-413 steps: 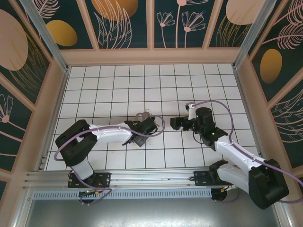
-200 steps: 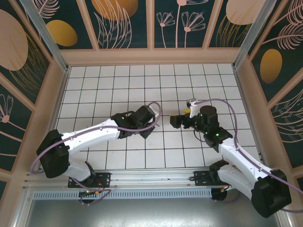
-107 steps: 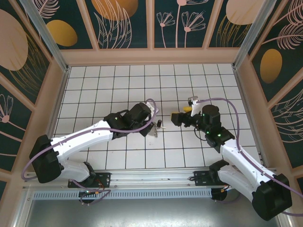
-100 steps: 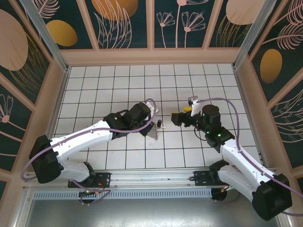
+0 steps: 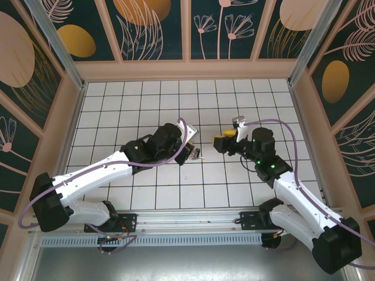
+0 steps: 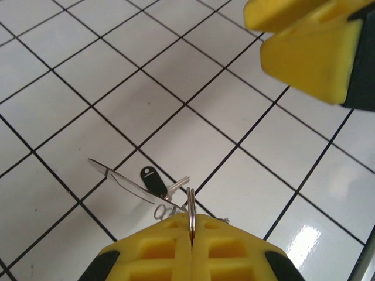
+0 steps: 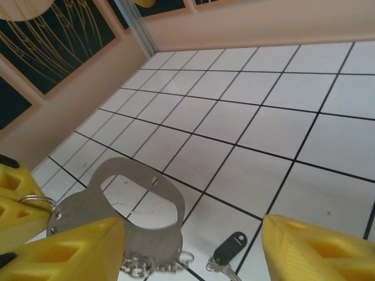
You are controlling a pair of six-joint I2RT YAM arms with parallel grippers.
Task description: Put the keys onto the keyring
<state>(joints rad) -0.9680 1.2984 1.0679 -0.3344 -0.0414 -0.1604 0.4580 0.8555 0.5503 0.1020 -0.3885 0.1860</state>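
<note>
My left gripper (image 6: 191, 221) is shut on the thin metal ring of the keyring, which stands edge-on between its yellow pads. The keyring's grey metal plate (image 7: 173, 213) hangs from that grip, with a small chain trailing above the tile. The keys (image 7: 229, 246), with a black head, hang above the white tile just right of the chain; they also show below the ring (image 6: 151, 179). My right gripper (image 7: 193, 231) is open, facing the metal plate and keys from close range. From above, the left gripper (image 5: 188, 153) and right gripper (image 5: 220, 143) nearly meet at mid-floor.
The white tiled floor (image 5: 146, 105) stretches back to the tan walls (image 5: 187, 69). Purple cables (image 5: 275, 126) loop over both arms. An aluminium rail (image 5: 176, 218) runs along the near edge by the arm bases.
The left arm has stretched further right, carrying the keyring toward the right gripper. The right gripper has shifted slightly up and its fingers have narrowed.
</note>
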